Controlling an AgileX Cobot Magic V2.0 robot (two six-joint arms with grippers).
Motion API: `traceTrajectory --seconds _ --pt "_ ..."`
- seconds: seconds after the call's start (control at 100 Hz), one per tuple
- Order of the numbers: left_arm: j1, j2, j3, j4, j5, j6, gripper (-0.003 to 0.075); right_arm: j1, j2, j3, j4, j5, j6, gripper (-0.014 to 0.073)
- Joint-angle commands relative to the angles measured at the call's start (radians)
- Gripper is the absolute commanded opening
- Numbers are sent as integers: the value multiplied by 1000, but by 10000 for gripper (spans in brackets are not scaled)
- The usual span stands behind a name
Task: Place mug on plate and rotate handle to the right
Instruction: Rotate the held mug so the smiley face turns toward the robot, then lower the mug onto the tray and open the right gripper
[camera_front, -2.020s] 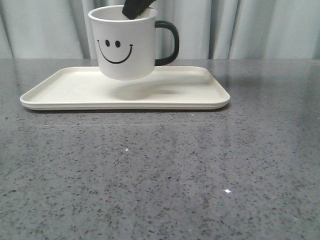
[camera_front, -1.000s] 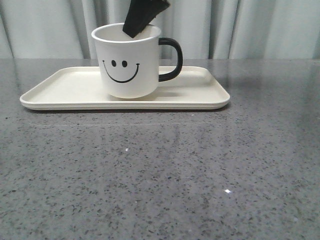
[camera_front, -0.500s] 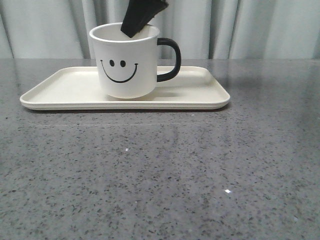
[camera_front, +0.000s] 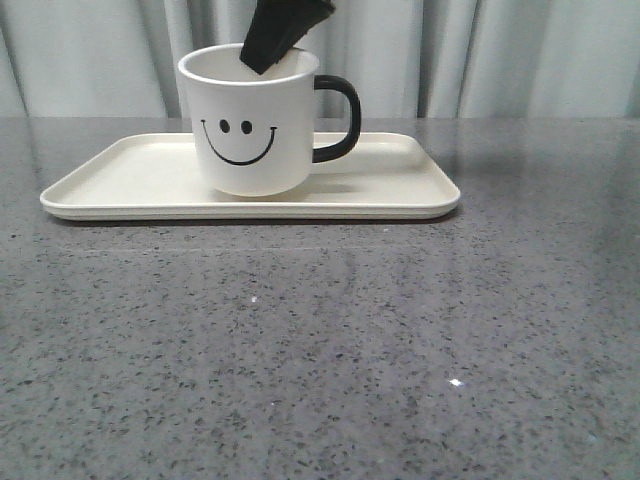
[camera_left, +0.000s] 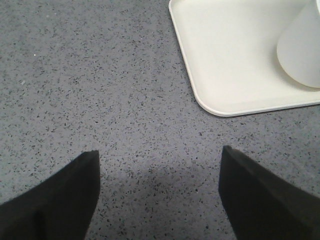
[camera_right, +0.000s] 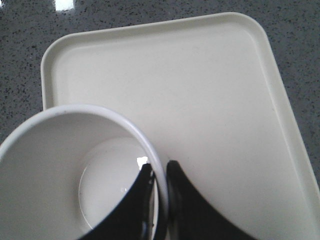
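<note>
Mug (camera_front: 250, 120) sitting on plate (camera_front: 400, 190), handle (camera_front: 338, 118) already right. Right end effector (camera_right: 159, 175) pinching the rim; just release gently, lift straight. Left end effector (camera_left: 157, 197) spread wide over the surface (camera_front: 320, 350), idle.

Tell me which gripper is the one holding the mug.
The right gripper: one finger sits inside the mug, one outside, pinching its rim. The left gripper hangs open over bare table, beside the plate.
</note>
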Motion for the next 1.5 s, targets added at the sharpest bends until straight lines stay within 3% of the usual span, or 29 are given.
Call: traceTrajectory --seconds 0.0,0.9,1.04,1.3,1.49 --pt "3 -4 -25 1 -61 -9 494 -10 -54 -24 59 83 -12 -61" --pt "3 -4 -25 1 -61 -9 494 -25 -13 -24 93 79 -12 -52" --pt "3 -4 -25 1 -61 -9 494 -25 -13 -24 93 76 -12 45" --pt "3 -4 -25 1 -61 -9 494 -25 -14 -25 93 49 -12 367" --pt "3 -4 -25 1 -61 -9 494 -30 -33 -25 93 11 -11 409"
